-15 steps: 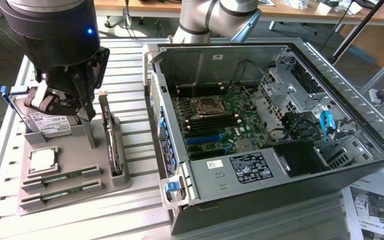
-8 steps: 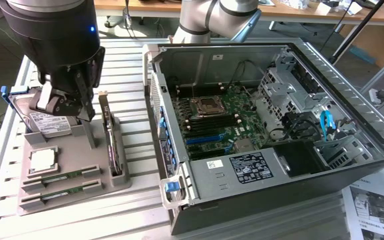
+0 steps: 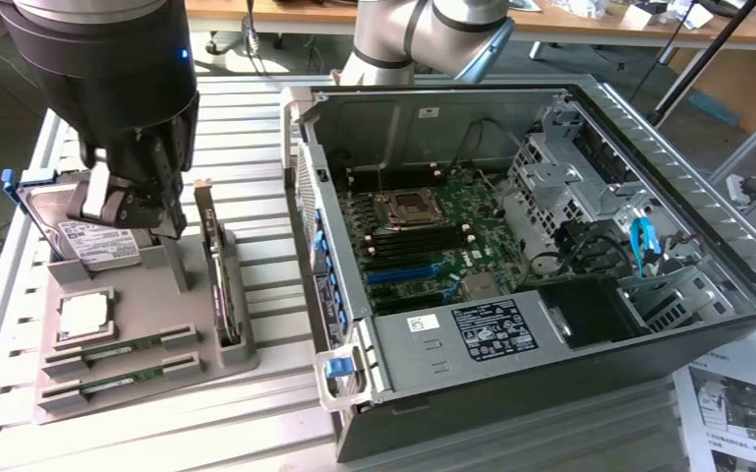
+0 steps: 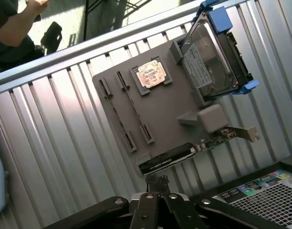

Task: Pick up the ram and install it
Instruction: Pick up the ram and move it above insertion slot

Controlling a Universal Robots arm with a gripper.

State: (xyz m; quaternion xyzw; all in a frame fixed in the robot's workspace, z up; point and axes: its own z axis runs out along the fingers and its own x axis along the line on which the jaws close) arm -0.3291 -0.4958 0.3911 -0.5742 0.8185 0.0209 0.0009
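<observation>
Nearest in the exterior view, two green sticks lie in parallel slots at the near end of the grey holder tray [image 3: 227, 362]. These are the front ram stick [image 3: 122, 378] and, just behind it, the second ram stick [image 3: 118, 347]. Both are seated in the tray and nothing touches them. Behind them sits the square processor chip [image 3: 86, 315], with the expansion card [image 3: 223, 287] standing on edge toward the exterior view's right. Farther back, the tool [image 3: 142, 226] hangs over the hard drive [image 3: 87, 239]. Its fingers [image 4: 147, 200] are pressed together and hold nothing. The tray rests on the slatted worktop [image 3: 272, 418]. The open computer case [image 3: 692, 202] lies at the exterior view's right, with its motherboard [image 3: 431, 236] exposed.
</observation>
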